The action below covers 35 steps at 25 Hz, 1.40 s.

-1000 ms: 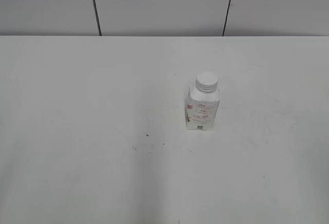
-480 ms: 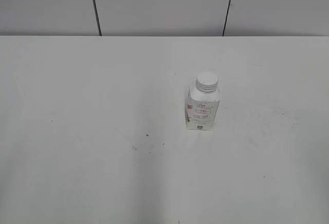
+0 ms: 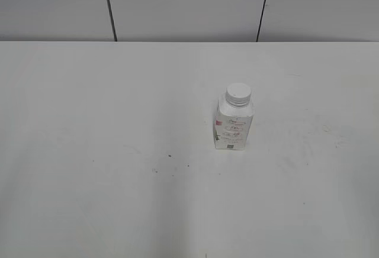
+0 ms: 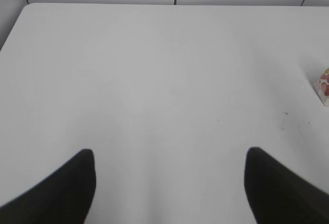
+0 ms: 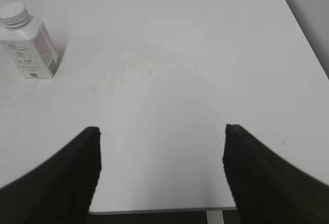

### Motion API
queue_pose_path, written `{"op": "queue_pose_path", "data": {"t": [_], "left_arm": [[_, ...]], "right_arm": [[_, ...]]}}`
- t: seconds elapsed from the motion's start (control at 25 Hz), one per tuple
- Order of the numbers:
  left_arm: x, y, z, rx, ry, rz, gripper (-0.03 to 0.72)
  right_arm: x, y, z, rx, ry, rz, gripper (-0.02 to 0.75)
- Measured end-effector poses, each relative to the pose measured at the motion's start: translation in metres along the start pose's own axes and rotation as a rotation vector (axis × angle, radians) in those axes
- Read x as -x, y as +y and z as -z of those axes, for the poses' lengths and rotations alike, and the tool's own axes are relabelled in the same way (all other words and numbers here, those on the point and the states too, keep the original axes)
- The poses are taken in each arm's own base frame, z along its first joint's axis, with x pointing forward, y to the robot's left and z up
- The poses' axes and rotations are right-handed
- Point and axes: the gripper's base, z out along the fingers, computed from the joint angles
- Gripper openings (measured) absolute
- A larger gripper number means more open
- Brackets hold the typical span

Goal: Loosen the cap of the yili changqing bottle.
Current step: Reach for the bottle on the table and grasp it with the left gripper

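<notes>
White table (image 3: 118,199) carries everything. From the left, the left gripper (image 4: 169,183) hangs released over bare surface, holding nothing. The yili changqing bottle (image 3: 233,125) stands upright just right of centre, its ribbed cap (image 3: 238,93) screwed on. Further right, the right gripper (image 5: 162,167) is spread wide, empty, well apart from the bottle.

Bright, even, shadowless light washes out the white table (image 3: 118,151); both wrist views are soft, slightly blurred.
</notes>
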Motion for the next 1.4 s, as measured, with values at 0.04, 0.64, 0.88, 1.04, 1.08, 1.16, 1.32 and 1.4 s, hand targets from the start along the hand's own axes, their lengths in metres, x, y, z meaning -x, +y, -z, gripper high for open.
{"op": "queue_pose_path", "data": {"t": [0.04, 0.64, 0.88, 1.04, 1.08, 1.16, 1.32, 1.4], "left_arm": [[0.005, 0.0, 0.001, -0.002, -0.048, 0.0, 0.544], [0.058, -0.003, -0.02, -0.022, -0.445, -0.002, 0.544], [0.079, -0.004, -0.06, -0.024, -0.445, -0.003, 0.544], [0.082, -0.005, -0.083, -0.023, -0.381, -0.004, 0.544], [0.083, -0.005, -0.089, -0.022, -0.37, -0.004, 0.544], [0.086, -0.005, -0.1, -0.023, -0.362, -0.004, 0.544], [0.098, -0.006, -0.123, -0.027, -0.44, -0.017, 0.544], [0.103, -0.007, -0.135, -0.031, -0.491, -0.019, 0.544]], "right_arm": [[0.0, 0.0, 0.0, 0.0, 0.0, 0.0, 0.584], [0.0, 0.0, 0.0, 0.0, 0.0, 0.0, 0.584], [0.0, 0.0, 0.0, 0.0, 0.0, 0.0, 0.584], [0.0, 0.0, 0.0, 0.0, 0.0, 0.0, 0.584], [0.0, 0.0, 0.0, 0.0, 0.0, 0.0, 0.584], [0.0, 0.0, 0.0, 0.0, 0.0, 0.0, 0.584], [0.0, 0.0, 0.0, 0.0, 0.0, 0.0, 0.584], [0.0, 0.0, 0.0, 0.0, 0.0, 0.0, 0.584]]}}
